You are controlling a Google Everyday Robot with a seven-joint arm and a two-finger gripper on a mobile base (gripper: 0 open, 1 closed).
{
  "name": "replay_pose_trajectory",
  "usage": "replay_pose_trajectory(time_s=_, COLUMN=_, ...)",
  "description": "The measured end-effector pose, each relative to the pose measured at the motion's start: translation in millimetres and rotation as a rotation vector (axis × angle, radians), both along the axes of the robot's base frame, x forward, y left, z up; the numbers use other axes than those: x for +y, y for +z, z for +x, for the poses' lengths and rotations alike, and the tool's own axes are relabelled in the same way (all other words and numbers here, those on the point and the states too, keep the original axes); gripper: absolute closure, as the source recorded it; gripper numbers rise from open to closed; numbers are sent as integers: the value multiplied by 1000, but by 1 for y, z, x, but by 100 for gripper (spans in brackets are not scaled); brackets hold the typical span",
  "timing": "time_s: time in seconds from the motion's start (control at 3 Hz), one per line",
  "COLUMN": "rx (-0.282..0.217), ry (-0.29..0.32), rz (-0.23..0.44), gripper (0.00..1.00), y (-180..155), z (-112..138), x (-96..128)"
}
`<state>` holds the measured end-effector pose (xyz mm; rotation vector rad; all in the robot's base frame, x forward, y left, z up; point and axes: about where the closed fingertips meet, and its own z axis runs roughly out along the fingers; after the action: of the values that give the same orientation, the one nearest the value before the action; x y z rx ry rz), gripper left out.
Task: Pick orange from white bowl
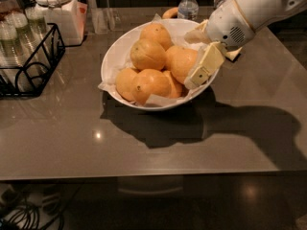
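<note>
My gripper point(194, 56), fingers spread, reaches over the right rim of the white bowl point(112, 56). The table point(144, 152) stretches open in front, with a water bottle point(188, 4) just behind. The orange point(180, 61), smooth and yellow-orange, lies at the pile's right, against my near finger.

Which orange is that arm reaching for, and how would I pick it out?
On the grey table sits a wide white bowl piled with oranges. Look to the pile's right side, where the robot's gripper comes in over the rim. The orange right beside it is smooth and unmarked, while the two neighbours to its left show dark stem dots.
</note>
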<state>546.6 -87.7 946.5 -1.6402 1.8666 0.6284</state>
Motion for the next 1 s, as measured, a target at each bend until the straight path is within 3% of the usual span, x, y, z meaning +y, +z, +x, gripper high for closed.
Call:
replay_pose_trajectory(time_s=0.33, rx=34, ry=10, rz=22, gripper=2, y=-12, z=1, x=8)
replay_pose_trajectory(time_s=1.0, rx=40, ry=-19, rz=-19, gripper=44, y=-18, z=25, x=2)
